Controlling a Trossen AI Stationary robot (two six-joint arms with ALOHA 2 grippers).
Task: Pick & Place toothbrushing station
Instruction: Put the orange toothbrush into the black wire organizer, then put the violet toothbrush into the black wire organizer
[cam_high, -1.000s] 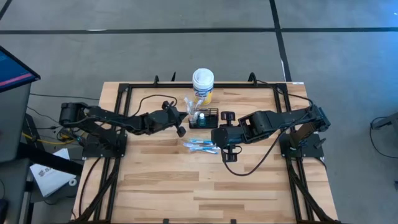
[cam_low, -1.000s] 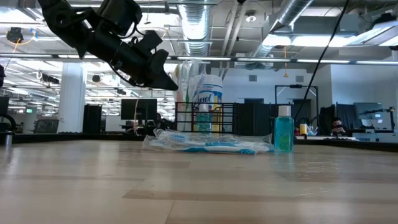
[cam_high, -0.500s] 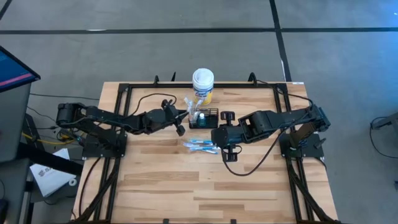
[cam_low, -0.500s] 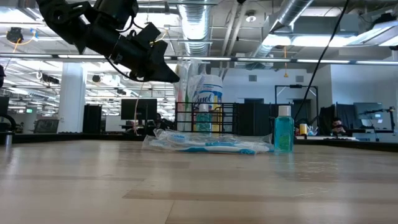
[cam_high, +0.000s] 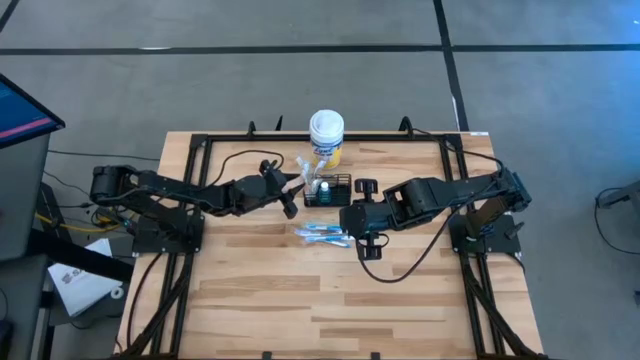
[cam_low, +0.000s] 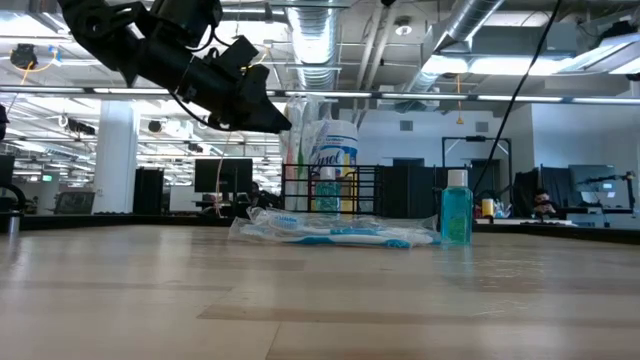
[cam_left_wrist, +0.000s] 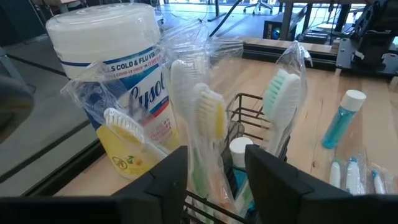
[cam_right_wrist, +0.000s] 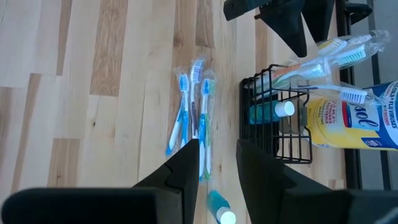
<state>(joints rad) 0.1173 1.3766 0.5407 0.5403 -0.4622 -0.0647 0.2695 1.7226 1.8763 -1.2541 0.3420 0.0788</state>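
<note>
Near the table's far edge, centre: toothbrushing station (cam_high: 328, 190), wire-mesh caddy touching yellow canister (cam_high: 326, 137), stocked with wrapped toothbrushes (cam_left_wrist: 202, 134). Likely light, stiff; take by rim. Left gripper (cam_high: 298, 187) open, empty, beside it. Right gripper (cam_high: 345, 217) part-open, empty.
</note>
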